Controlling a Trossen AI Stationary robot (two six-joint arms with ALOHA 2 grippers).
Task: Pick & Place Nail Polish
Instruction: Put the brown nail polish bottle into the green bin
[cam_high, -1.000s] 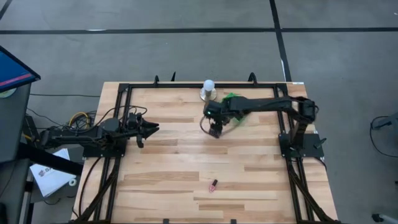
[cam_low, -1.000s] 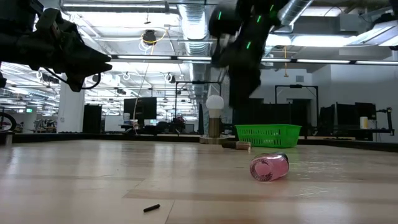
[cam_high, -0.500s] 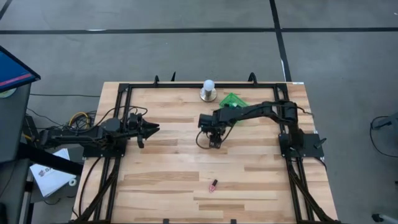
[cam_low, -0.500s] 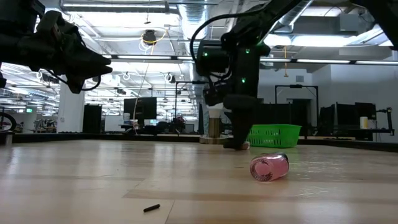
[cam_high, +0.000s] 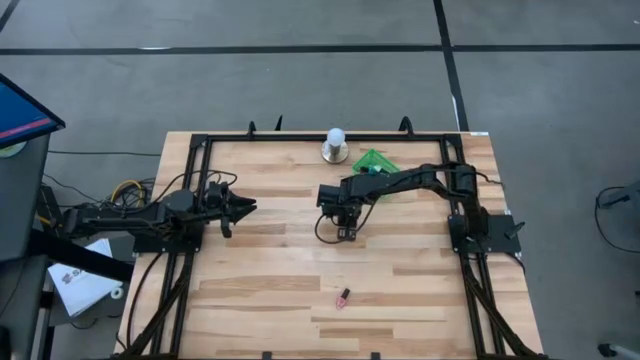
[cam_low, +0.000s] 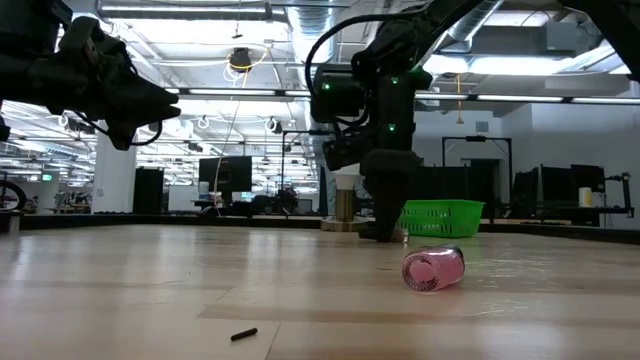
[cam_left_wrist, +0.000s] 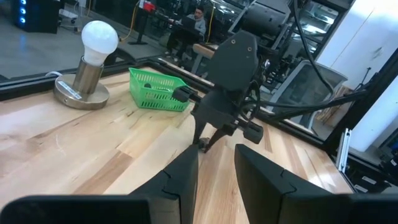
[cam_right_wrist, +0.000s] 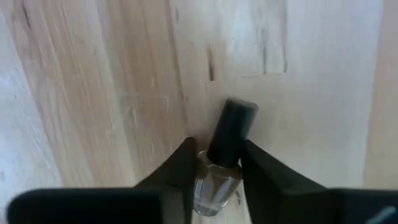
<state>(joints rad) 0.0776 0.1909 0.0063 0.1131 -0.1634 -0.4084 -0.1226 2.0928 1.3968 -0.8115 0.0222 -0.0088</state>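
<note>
The step in hand is judged to be the pick-up of a bottle at the middle of the table (cam_high: 300, 260). The right gripper (cam_high: 346, 231) is lowered to the table surface, pointing straight down. In the right wrist view, its two fingers (cam_right_wrist: 185, 168) are seen narrowed around a clear-bodied nail polish bottle (cam_right_wrist: 219, 174) with a dark cap; the bottle lies on its side on the wood, with the glass body between the finger pads and the cap projecting beyond them. The pads appear to touch the glass on both sides, but the bottle is not yet lifted.

A second bottle, the pink nail polish bottle (cam_high: 343, 297), lies on its side toward 6 o'clock from the right gripper, well apart from it, near the front edge of the table. The green basket (cam_high: 375, 161) stands toward 1 o'clock from the gripper, just beside the lamp with the white dome (cam_high: 335, 146), near the far edge.

The left gripper (cam_high: 245, 207) waits above the table at 9 o'clock from the right gripper, its fingers (cam_left_wrist: 184, 180) held partly apart with nothing between them.

The next move is judged to call for a firm closure on the glass body, a straight lift clear of the wood, and a carry toward the green basket, presumed to be the place of deposit. A rounded, smooth bottle may slip or rotate in the pads; the grip should be confirmed before travel.
</note>
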